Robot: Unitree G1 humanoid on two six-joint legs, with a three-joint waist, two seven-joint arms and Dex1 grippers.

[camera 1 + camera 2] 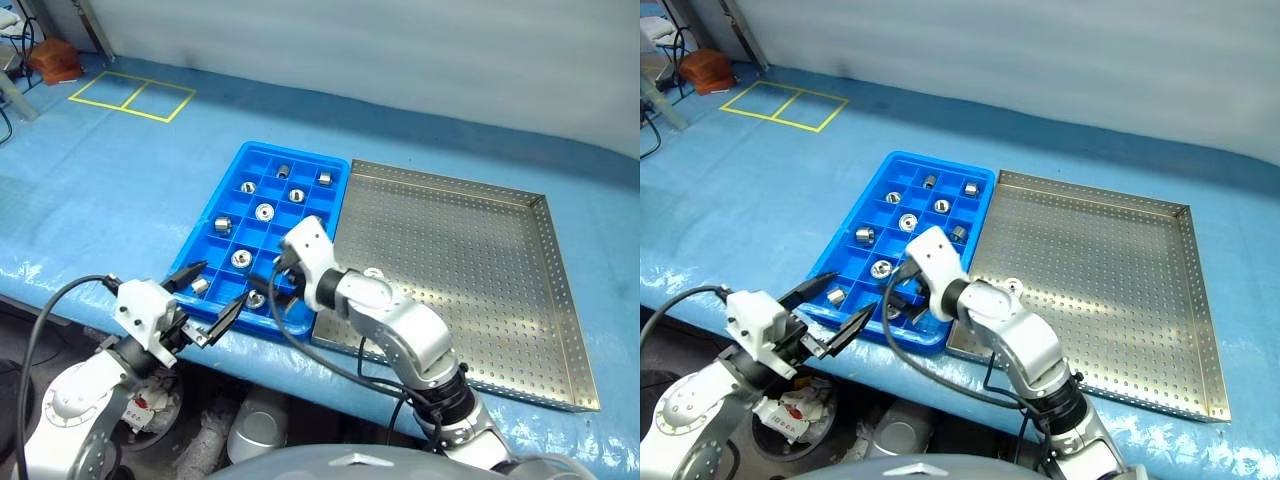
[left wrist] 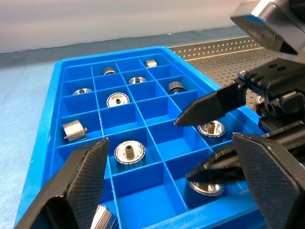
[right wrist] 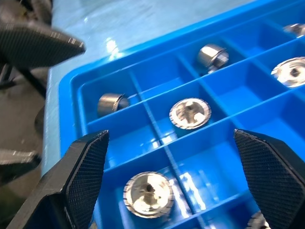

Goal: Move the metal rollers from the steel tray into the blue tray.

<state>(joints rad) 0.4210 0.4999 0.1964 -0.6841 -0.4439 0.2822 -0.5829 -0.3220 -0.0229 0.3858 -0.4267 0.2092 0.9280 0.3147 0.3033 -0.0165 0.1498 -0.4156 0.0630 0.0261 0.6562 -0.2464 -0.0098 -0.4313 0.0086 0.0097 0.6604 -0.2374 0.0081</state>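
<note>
Hovering over blue tray (image 1: 228, 196), right hand (image 2: 200, 143) released; left hand (image 1: 208, 300) released; metal rollers (image 1: 264, 211) in compartments.

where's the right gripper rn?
In the head views the right gripper hangs open over the near end of the blue tray, just left of the steel tray, with the left gripper close beside it.

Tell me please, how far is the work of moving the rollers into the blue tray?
Nearly done. About ten metal rollers already lie in compartments of the blue tray. In hand: nothing; the right gripper hangs open over a near compartment with a roller lying below it, and the left gripper is open and empty at the tray's near edge. Left: one roller, it seems, on the steel tray.
</note>
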